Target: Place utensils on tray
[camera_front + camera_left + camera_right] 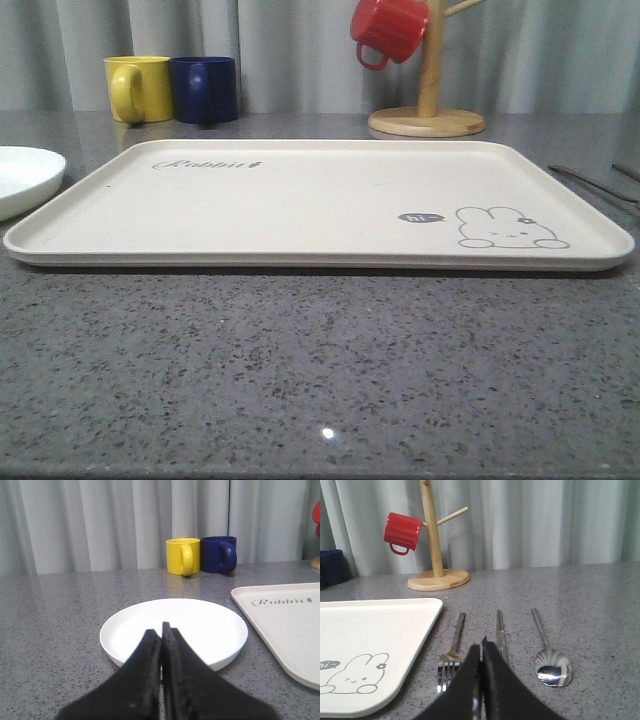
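the left gripper [161, 630] has its two black jaws pressed together with only a hairline seam between them, and nothing is caught there. it hangs over the near edge of a round white plate [210, 630], though i cannot tell whether the tips touch it. the right gripper [483, 647] is likewise closed tip to tip and holds nothing. it sits low over the grey speckled table [320, 370], its tips between the fork and the knife, and contact with either cannot be judged.

three utensils lie side by side on the table, just beside the tray's right edge, handles pointing away from the robot: one fork [451, 655] with four tines nearest the tray, one knife in the middle, partly hidden by the right gripper, and one spoon [551, 666] with a round bowl farthest out. none of them is on the tray.

one cream tray [300, 205] lies flat in the middle of the table, bare except for its printed rabbit and script.

there are three mugs: one yellow mug [138, 88] and one dark blue mug [205, 89] touching side by side at the back, and one red mug [388, 30] hanging on one wooden mug tree [428, 100].
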`<action>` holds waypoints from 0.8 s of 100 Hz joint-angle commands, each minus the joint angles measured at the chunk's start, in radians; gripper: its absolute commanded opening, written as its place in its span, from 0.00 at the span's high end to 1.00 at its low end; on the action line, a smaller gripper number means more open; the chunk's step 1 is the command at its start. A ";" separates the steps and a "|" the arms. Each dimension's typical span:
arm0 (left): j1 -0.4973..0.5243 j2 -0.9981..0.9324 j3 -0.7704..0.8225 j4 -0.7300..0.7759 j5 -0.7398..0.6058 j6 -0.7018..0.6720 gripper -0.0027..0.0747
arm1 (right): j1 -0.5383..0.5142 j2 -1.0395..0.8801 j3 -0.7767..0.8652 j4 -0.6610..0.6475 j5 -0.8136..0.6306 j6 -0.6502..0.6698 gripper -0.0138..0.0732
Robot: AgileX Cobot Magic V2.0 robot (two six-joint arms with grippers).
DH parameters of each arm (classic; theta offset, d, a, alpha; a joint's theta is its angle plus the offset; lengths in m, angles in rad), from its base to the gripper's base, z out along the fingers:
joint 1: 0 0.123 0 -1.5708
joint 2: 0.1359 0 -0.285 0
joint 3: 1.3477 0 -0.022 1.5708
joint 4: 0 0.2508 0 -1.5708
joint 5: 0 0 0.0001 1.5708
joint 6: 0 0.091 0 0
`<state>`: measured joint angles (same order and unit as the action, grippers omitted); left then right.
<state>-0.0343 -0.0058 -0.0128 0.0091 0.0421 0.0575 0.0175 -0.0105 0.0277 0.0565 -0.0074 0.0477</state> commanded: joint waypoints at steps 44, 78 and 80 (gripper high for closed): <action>0.000 0.359 -0.643 -0.009 0.525 -0.007 0.99 | -0.003 -0.021 -0.018 -0.004 -0.074 -0.008 0.92; 0.000 0.680 -0.860 -0.009 0.718 -0.007 0.99 | -0.003 -0.021 -0.018 -0.004 -0.074 -0.008 0.92; 0.000 0.690 -0.860 -0.009 0.718 -0.007 0.99 | -0.003 -0.021 -0.018 -0.004 -0.074 -0.008 0.92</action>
<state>-0.0343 0.6361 -0.8347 0.0091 0.8046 0.0575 0.0175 -0.0105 0.0277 0.0565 -0.0074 0.0477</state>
